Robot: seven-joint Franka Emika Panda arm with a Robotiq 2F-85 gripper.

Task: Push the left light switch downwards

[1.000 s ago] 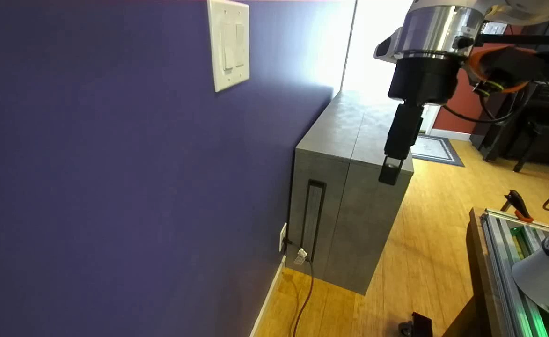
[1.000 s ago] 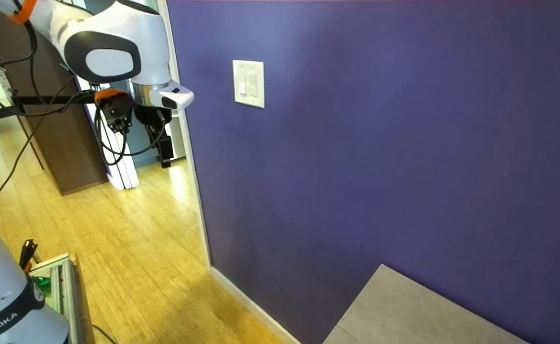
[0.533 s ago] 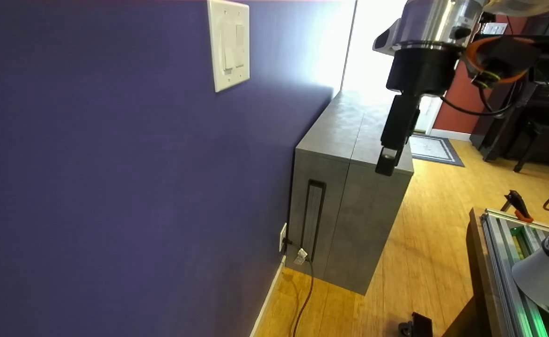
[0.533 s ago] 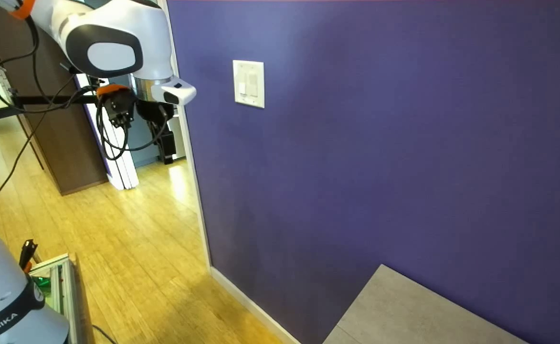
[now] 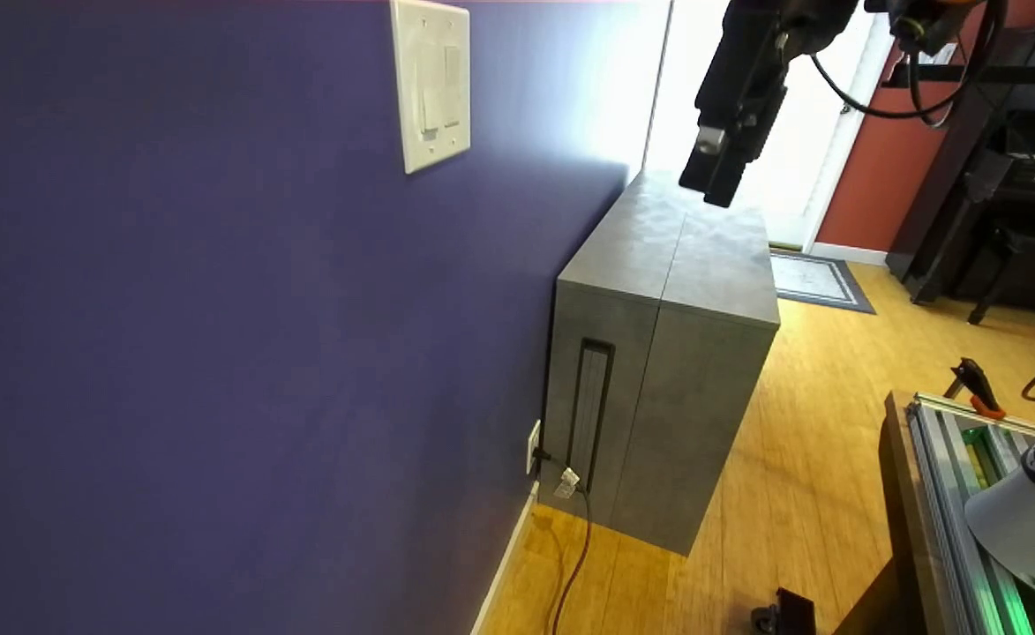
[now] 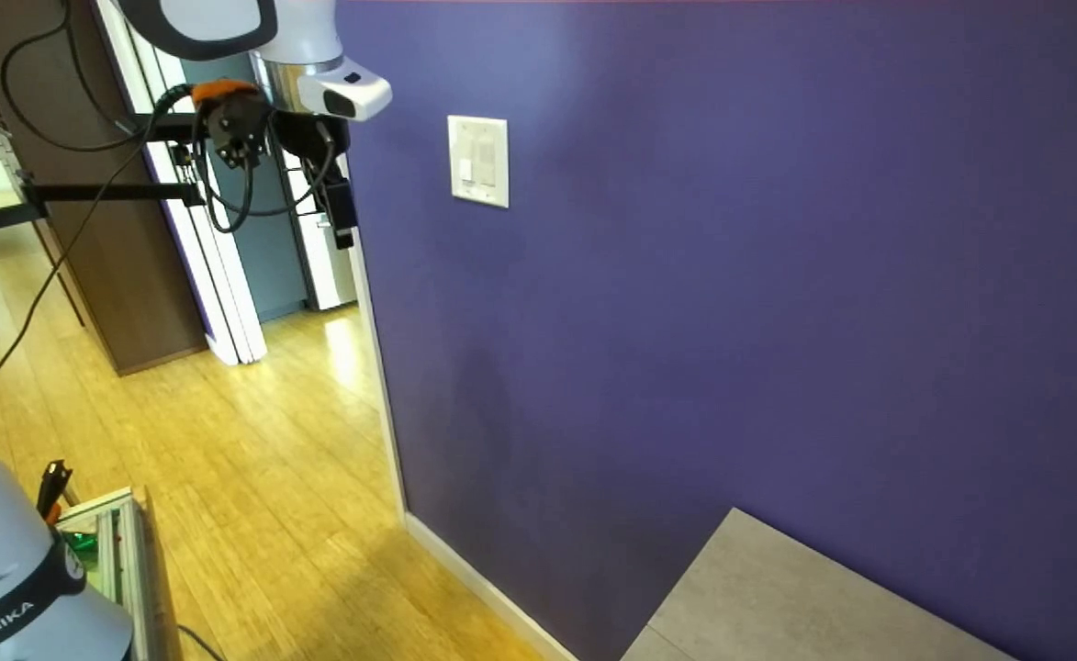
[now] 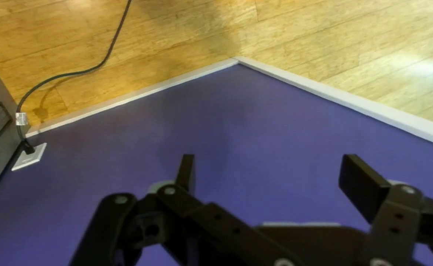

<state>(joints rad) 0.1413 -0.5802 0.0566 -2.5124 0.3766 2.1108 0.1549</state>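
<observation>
The left light switch is a white paddle beside a second white paddle on a white wall plate. In an exterior view the switch has its lower end standing out from the plate. My gripper is apart from the plate, out in front of the wall and lower than the switch in this view. It points downward and touches nothing in both exterior views. In the wrist view the fingers are wide apart with only purple wall between them. The switch cannot be made out in the wrist view.
A purple wall carries the plate. A grey cabinet stands against the wall, below the gripper's height. A wall outlet with a plugged-in dark cable is low beside the cabinet. Loose cables hang round the wrist.
My arm and gripper have risen clearly in both exterior views, most in the last half second, and shifted a little toward the wall plate. The switch and plate look unchanged.
</observation>
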